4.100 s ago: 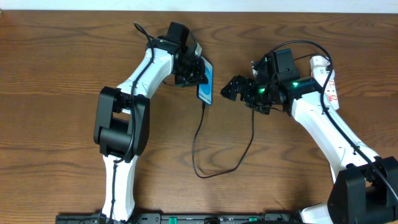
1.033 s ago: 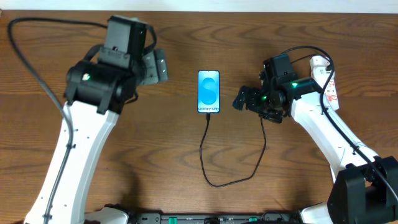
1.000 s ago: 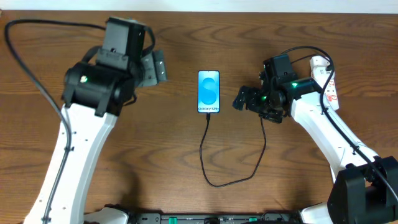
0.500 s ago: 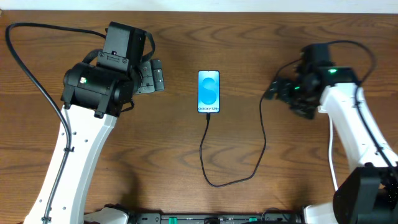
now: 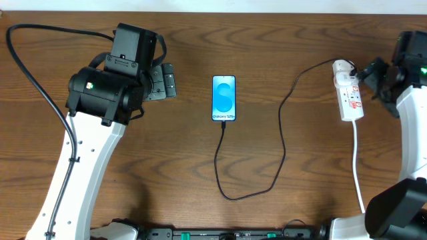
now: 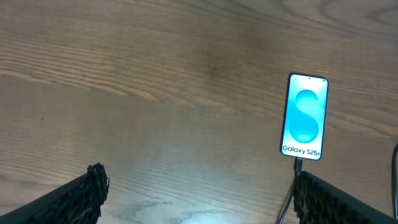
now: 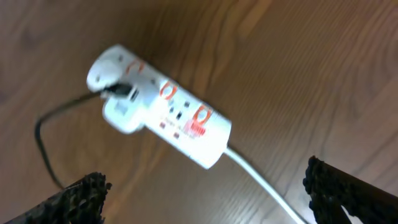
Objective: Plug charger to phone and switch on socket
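The phone (image 5: 224,99) is seen lying flat, screen up and lit, near the middle of the table (image 5: 320,200), its long axis running from 12 to 6 o'clock in the overhead view; in the left wrist view it (image 6: 305,116) is found toward 2 o'clock. The charger (image 5: 283,143) is plugged into the phone's 6 o'clock edge. From there the thin black cable is carried down, looped round toward 5 o'clock, and led up and across to the socket (image 5: 349,93). The socket is placed well apart from the phone at its 3 o'clock, close to the table's right edge, with its white cord trailing off toward 6 o'clock. In the right wrist view the socket (image 7: 168,118) is shown with a white plug seated in its 10 o'clock end. That view is blurred, but the red marks along the socket can still be seen. The right gripper (image 5: 377,83) is held just beside the socket at its 3 o'clock, jaws spread wide with nothing gripped between them. The left gripper (image 5: 167,81) is found near the phone at its 9 o'clock, apart from it, its fingers likewise spread and empty.
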